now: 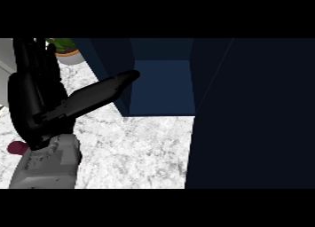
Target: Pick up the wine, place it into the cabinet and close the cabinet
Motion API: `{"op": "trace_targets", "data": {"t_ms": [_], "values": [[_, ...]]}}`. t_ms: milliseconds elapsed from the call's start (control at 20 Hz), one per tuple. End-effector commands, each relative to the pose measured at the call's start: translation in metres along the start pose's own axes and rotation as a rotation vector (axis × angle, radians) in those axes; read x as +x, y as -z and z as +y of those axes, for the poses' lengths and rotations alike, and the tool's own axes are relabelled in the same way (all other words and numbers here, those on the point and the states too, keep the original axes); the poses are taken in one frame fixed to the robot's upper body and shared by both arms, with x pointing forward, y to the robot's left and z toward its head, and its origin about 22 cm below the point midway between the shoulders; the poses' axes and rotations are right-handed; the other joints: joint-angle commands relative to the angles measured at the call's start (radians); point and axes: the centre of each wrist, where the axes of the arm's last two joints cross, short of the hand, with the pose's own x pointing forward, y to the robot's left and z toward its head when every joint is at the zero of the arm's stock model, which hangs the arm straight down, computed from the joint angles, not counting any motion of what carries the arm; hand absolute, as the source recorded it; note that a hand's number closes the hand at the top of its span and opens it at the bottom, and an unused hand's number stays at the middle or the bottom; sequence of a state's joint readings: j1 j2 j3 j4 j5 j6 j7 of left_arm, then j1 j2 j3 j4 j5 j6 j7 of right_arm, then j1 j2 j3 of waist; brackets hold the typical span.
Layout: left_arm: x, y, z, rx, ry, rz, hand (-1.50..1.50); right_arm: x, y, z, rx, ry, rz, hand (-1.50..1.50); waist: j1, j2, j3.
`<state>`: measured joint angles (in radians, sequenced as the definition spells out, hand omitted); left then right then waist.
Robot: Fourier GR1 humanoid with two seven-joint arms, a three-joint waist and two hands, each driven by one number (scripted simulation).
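We see our left hand [38, 95] at the view's left, raised over the marble counter [133, 150], its grey forearm coming up from the lower edge. The fingers run straight up toward the top of the view, and the thumb [104, 91] sticks out to the right, its tip reaching the left wall of the open cabinet [161, 86]. So the hand is spread, with nothing held in it.

The wine [17, 148] shows only as a small dark red bit on the counter at the far left, just beside our wrist and mostly hidden behind the forearm. It lies below and to the left of the palm, apart from the fingers and well away from the cabinet's opening. We cannot tell whether it stands or lies.

The cabinet's blue inside is open, and its dark door [258, 115] fills the view's right. A potted plant [66, 48] sits near the top left. Our right hand does not show.
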<state>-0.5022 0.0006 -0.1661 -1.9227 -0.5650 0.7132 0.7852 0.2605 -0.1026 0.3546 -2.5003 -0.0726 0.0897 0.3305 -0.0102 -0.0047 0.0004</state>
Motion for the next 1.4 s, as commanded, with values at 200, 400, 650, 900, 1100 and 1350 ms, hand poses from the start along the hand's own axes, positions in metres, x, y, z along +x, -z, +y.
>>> {"op": "trace_targets", "data": {"t_ms": [200,400,650,900,1100,1350], "values": [[0.027,-0.002,-0.019,0.058,-0.028,0.022,-1.5,0.044,-0.019,0.006,-0.019,-0.031,-0.065,-1.5,-0.001,-0.001,0.0],[0.022,-0.015,-0.009,0.093,0.012,0.012,-1.5,0.036,-0.025,0.007,-0.017,-0.022,-0.031,-1.5,0.0,-0.002,0.0],[0.037,-0.018,-0.02,0.121,0.03,-0.008,-1.5,0.041,-0.02,0.018,-0.019,-0.017,-0.043,-1.5,-0.002,-0.005,0.0],[0.043,-0.022,0.008,0.16,0.029,0.017,-1.5,0.043,-0.022,-0.001,-0.007,-0.025,-0.052,-1.5,0.006,-0.002,0.001],[0.038,-0.018,0.012,0.175,0.069,0.025,-1.5,0.054,-0.02,0.004,-0.002,-0.029,-0.048,-1.5,0.005,0.0,-0.001],[0.045,-0.022,0.055,0.23,0.108,0.002,-1.5,0.052,-0.025,0.008,-0.01,-0.031,-0.039,-1.5,0.007,-0.003,-0.001]]}}
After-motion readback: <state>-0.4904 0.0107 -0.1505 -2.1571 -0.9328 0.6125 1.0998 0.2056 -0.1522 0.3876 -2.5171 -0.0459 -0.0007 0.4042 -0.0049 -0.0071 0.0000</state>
